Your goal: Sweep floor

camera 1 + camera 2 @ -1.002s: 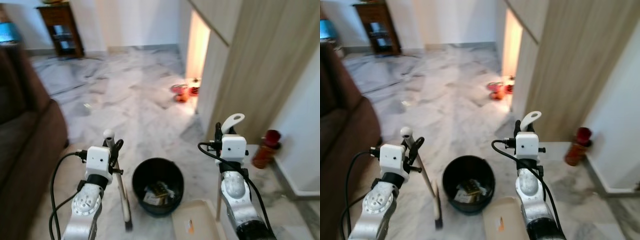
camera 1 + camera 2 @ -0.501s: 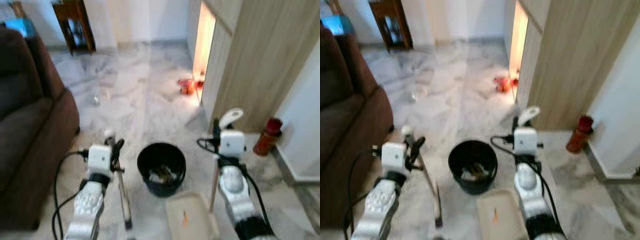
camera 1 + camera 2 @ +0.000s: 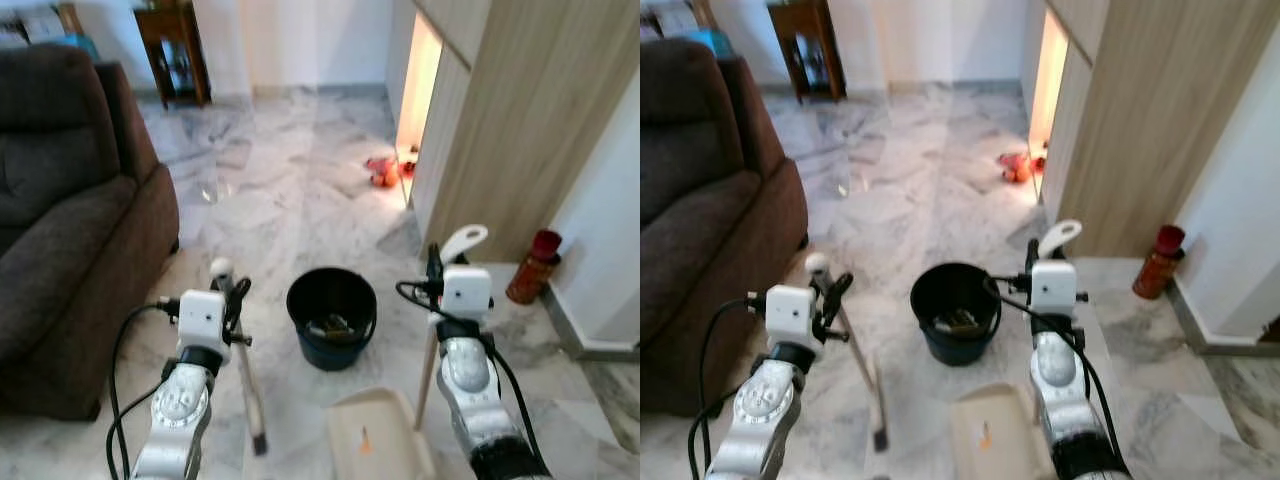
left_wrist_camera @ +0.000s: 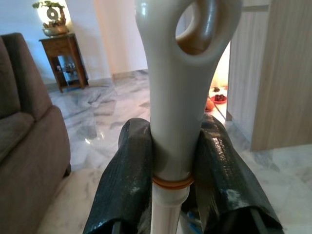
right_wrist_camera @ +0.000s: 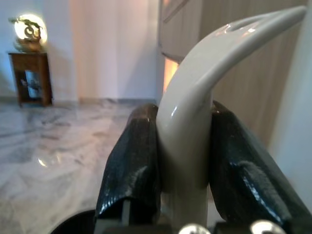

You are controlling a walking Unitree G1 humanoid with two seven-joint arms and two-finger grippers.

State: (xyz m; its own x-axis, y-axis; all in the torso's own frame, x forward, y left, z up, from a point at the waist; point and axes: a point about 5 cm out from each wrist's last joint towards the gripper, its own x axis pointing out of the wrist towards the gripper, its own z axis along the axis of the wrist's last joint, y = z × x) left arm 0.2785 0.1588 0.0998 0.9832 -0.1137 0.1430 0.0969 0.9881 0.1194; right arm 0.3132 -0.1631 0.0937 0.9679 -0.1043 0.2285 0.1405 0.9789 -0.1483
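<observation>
Head cams first: the left gripper (image 3: 232,298) is clamped around the slim cream broom handle with the rounded top (image 3: 238,350), which runs down to the white marble floor (image 3: 280,200) just left of the round black plastic bucket (image 3: 332,315) that has some scraps in the bottom. The right gripper (image 3: 436,268) is holding the cream long-handled dustpan (image 3: 378,440) by its hooked grip, with the pan tray resting low on the floor between the two arms, just this side of the bucket. Dark brown fabric sofa (image 3: 70,190) is off to the left, a wood-panelled wall (image 3: 520,120) to the right, and a small red bottle-shaped thing (image 3: 531,266) stands near the wall's foot. Left wrist cam: both black fingers (image 4: 126,180) are pinched tight on the broom's neck right below the hanging loop, an orange band sitting between them, so the grip looks solid but pretty high up. Right wrist cam: fingers (image 5: 134,161) squeezed on either side of the dustpan's curved handle, no gap visible. My take on doing this bit well: keep the pan lip flat against the marble and don't let it rock, then pull the broom in short low strokes toward the pan rather than big swings, since holding that high on the stick means the head will wander easily. Also watch the bucket, it's close enough to clip.
</observation>
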